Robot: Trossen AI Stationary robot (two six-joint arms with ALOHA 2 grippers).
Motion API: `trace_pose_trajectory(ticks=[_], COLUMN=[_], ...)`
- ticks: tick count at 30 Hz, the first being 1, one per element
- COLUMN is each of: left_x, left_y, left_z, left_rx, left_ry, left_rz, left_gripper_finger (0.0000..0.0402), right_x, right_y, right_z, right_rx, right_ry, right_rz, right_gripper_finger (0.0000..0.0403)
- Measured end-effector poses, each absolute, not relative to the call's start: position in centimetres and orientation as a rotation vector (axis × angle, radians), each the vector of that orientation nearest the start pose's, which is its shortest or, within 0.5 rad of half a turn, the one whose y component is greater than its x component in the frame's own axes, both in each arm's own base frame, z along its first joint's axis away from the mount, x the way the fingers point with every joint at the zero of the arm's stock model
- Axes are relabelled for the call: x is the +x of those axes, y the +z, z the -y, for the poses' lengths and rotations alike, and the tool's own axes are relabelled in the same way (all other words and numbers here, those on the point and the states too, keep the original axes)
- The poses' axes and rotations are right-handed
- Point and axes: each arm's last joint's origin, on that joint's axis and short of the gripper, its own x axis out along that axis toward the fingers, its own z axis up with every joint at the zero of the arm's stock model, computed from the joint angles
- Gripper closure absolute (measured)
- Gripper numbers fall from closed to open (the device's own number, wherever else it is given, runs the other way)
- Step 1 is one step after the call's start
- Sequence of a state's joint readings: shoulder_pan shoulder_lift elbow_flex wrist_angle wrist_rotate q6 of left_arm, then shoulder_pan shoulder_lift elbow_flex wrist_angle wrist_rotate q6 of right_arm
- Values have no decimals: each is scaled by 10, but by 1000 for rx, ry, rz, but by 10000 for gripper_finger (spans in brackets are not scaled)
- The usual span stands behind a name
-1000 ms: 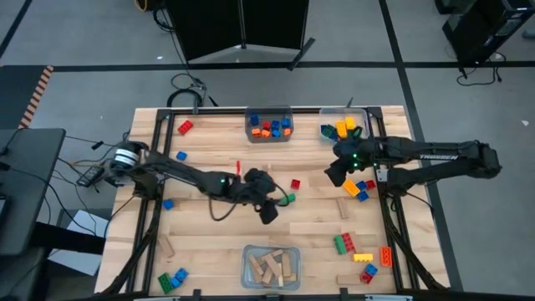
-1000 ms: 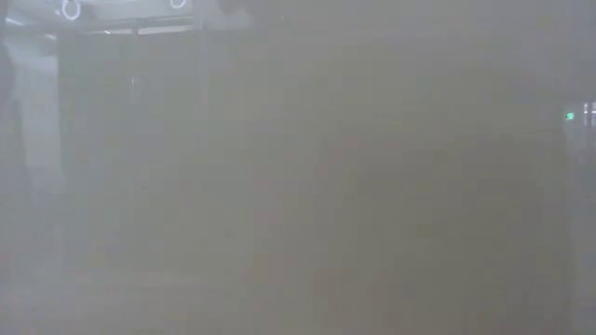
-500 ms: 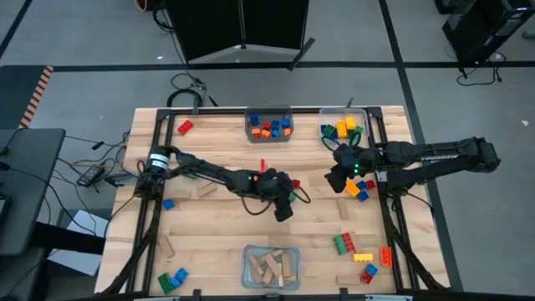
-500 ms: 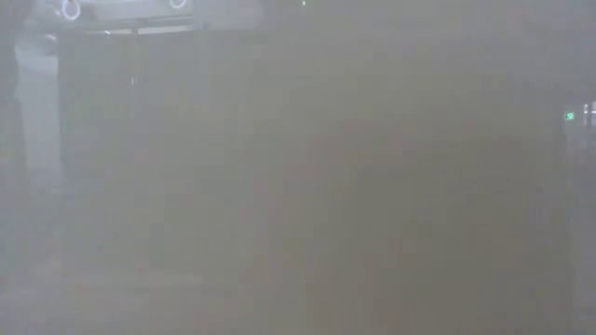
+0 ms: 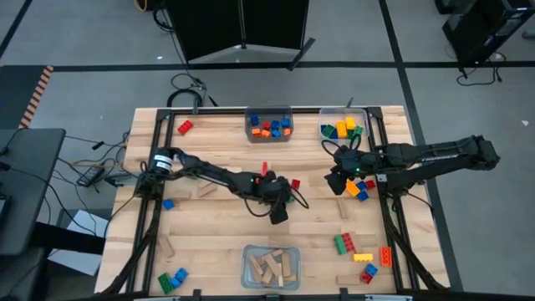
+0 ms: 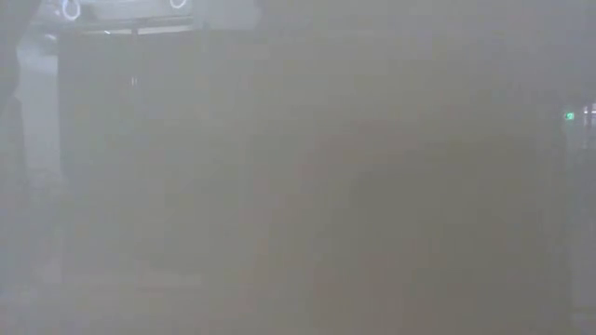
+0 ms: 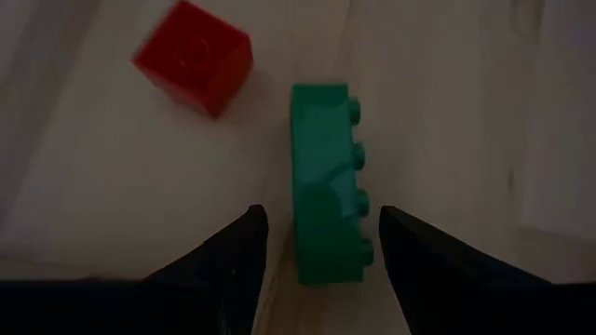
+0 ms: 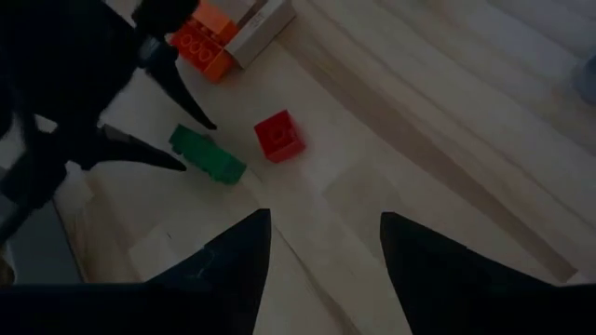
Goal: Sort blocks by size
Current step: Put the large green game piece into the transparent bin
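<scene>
While the low view is fogged and shows nothing usable, the high view shows that the left gripper [image 5: 280, 211] has come down near the centre of the tabletop over the last second and is now lowered over a green four-stud brick [image 7: 328, 181]. In the left wrist view the brick lies between the open fingers [image 7: 237, 251], which are not yet closed on it; a small red brick [image 7: 194, 58] sits just beside it. A grasp on the green brick appears to be the step now in hand. The right gripper [image 5: 338, 177], also open, has drifted only slightly and hangs near the right edge, beside loose bricks and below a clear bin [image 5: 361, 118] at the far edge.
</scene>
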State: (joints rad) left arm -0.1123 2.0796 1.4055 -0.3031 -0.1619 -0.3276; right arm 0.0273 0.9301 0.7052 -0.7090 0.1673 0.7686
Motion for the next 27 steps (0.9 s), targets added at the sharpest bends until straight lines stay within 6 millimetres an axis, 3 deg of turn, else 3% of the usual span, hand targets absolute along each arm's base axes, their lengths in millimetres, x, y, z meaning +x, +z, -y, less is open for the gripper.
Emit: trace_pose_trajectory(ticks=[12,21,27], left_x=[434,436,434], left_y=[136,136,146], left_z=[44,44,44], left_rx=[-151,-163,-191], left_ry=[225,214,177], left_rz=[-930,-916,-908], left_gripper_finger=[196,305,308], right_x=[172,172,172], right_y=[242,242,242], right_z=[0,1,1], right_rx=[638,626,615], right_ry=[-484,-500,-500], right_rz=[-821,-812,-812], right_gripper_finger=[186,186,186])
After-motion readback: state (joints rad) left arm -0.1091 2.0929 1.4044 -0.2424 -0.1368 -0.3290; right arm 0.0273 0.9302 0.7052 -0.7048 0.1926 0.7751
